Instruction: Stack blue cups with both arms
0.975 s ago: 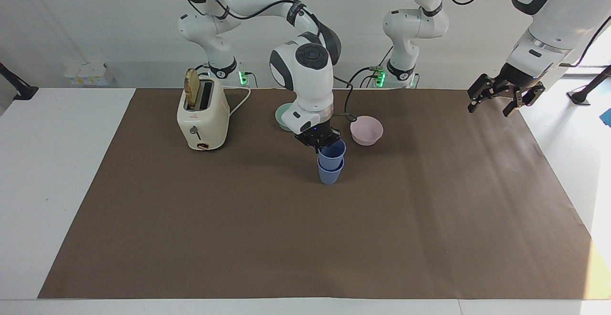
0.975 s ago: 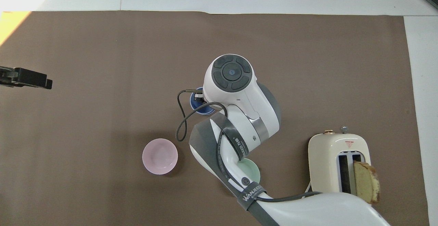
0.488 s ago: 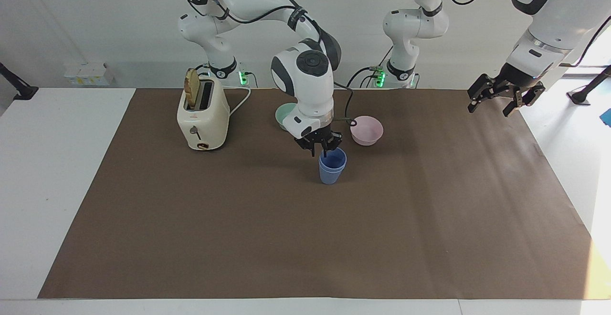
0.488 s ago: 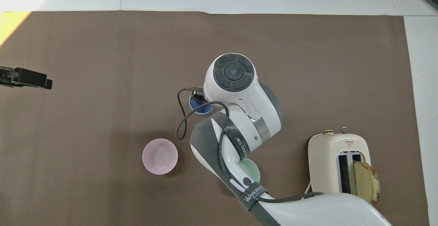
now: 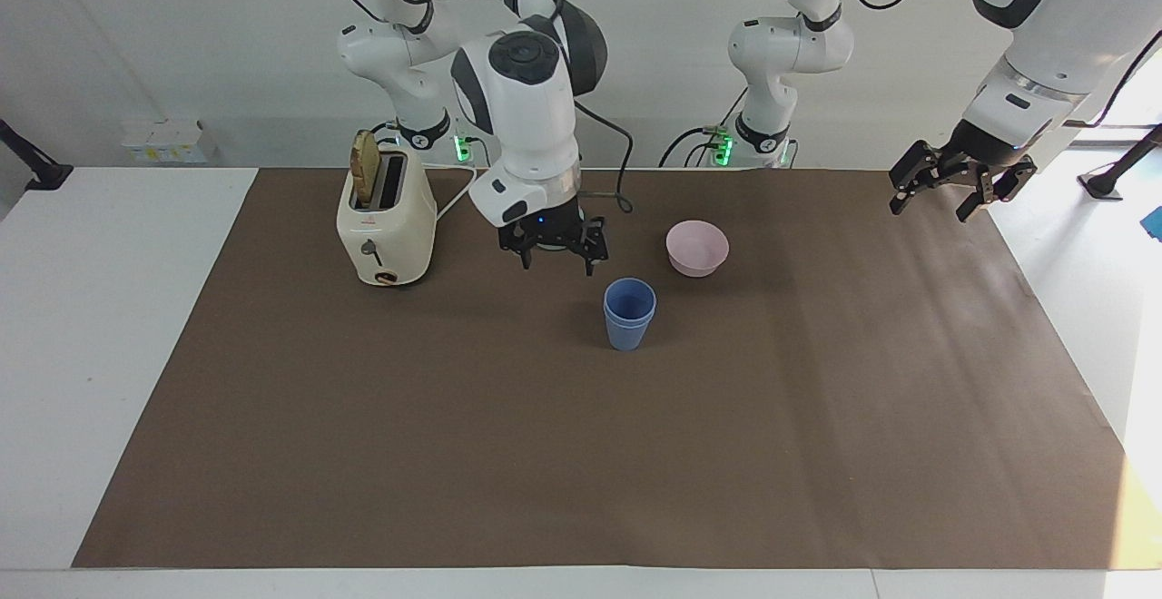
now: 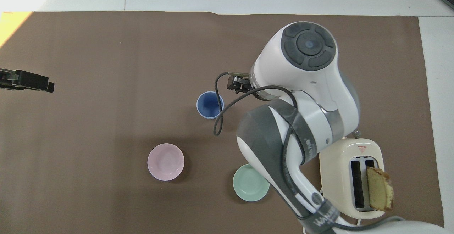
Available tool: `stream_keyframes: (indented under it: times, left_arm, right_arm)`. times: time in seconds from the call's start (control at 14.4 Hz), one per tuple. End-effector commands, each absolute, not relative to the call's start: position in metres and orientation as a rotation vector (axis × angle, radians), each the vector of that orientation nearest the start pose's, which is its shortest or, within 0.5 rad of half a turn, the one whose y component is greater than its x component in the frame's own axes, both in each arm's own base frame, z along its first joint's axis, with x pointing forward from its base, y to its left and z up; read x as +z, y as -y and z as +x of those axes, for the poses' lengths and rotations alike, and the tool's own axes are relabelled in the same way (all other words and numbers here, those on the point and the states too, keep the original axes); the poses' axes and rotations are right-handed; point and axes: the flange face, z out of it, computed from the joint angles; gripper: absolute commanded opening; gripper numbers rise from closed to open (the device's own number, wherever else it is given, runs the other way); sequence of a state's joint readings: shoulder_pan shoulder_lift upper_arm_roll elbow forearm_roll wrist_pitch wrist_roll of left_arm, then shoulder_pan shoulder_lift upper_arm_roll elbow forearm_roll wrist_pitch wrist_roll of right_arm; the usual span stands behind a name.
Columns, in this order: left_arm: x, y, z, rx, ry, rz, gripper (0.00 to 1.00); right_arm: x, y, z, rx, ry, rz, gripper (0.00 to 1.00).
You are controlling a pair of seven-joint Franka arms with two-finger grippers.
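The two blue cups [image 5: 629,313] stand nested, one inside the other, upright in the middle of the brown mat [image 5: 581,454]. Seen from overhead, the blue cups [image 6: 210,105] show as a single round rim. My right gripper [image 5: 556,263] hangs open and empty above the mat, beside the cups on the toaster's side, touching nothing. The right arm's wrist covers most of it from overhead. My left gripper [image 5: 929,211] waits open and empty in the air over the mat's edge at the left arm's end, and its tip [image 6: 35,82] shows from overhead.
A pink bowl [image 5: 697,248] sits a little nearer to the robots than the cups. A teal-green bowl [image 6: 250,183] lies beside it, hidden by the right arm in the facing view. A cream toaster [image 5: 386,222] with a bread slice stands toward the right arm's end.
My right gripper has opened, let go of the upper cup, which dropped deeper into the lower one, then risen and swung toward the toaster. The left arm has not moved.
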State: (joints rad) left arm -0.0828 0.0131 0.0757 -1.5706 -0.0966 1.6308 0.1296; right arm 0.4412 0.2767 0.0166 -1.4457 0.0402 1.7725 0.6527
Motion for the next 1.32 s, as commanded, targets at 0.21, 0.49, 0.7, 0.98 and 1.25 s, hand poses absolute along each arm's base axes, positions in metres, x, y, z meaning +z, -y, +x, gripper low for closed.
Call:
stream_keyframes:
  times: [0.21,0.49,0.7,0.98,1.25]
  left_arm:
    - [0.627,0.011,0.565,-0.073,-0.227,-3.211,1.0]
    - [0.639,0.006,0.557,-0.09,-0.24,-3.157,1.0]
    - [0.64,0.007,0.556,-0.092,-0.244,-3.15,1.0]
    - [0.64,0.01,0.556,-0.097,-0.252,-3.15,1.0]
    - [0.641,0.01,0.557,-0.102,-0.244,-3.15,1.0]
  right_arm:
    - [0.608,-0.202,0.578,-0.008,-0.22,-3.098,1.0]
    - [0.642,-0.117,0.57,0.011,-0.078,-3.124,1.0]
    - [0.665,-0.062,0.556,-0.037,0.017,-3.132,1.0]
    - [0.644,-0.032,0.544,-0.039,-0.009,-3.123,1.0]
    - [0.631,-0.018,0.546,-0.081,-0.06,-3.132,1.0]
